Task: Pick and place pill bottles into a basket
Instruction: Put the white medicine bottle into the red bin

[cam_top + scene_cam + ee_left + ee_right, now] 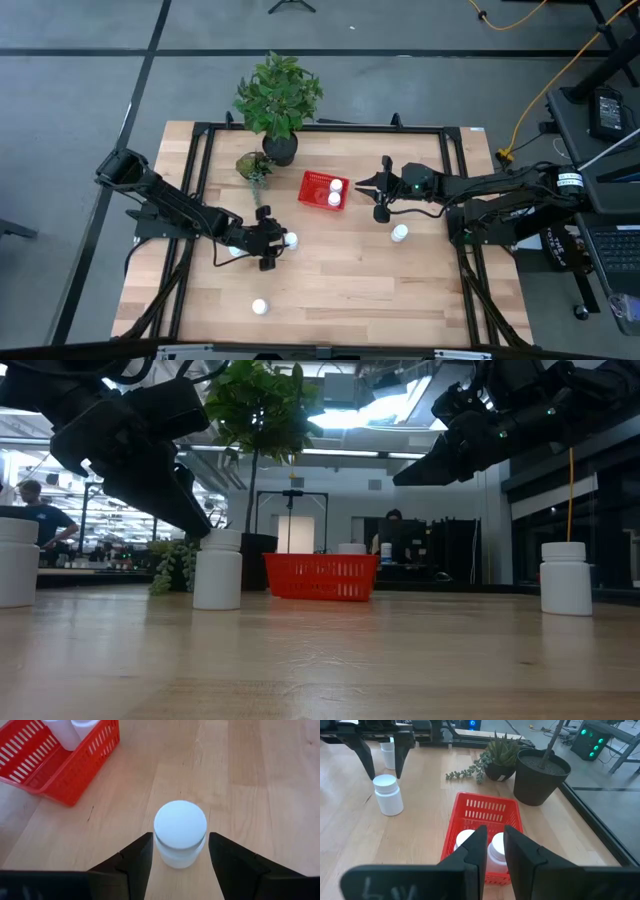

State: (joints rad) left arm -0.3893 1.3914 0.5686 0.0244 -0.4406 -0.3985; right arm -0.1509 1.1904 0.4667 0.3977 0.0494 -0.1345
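Observation:
The red basket [312,180] stands at the table's far middle with two white pill bottles [335,192] upright in it. My left gripper [283,243] is open, low over the table. Its fingers [137,857] stand on either side of an upright bottle [180,832], and I see no touch. Another bottle [387,752] stands behind that gripper. One bottle [399,233] stands right of centre and one [259,307] near the front edge. My right gripper [358,184] hangs empty above the basket's right end, its fingers [475,847] nearly together.
A tall plant in a black pot [280,150] and a small succulent [254,165] stand just beyond and left of the basket. Black frame rails [200,160] run along the table's edges. Bare wood lies between the basket and the front edge.

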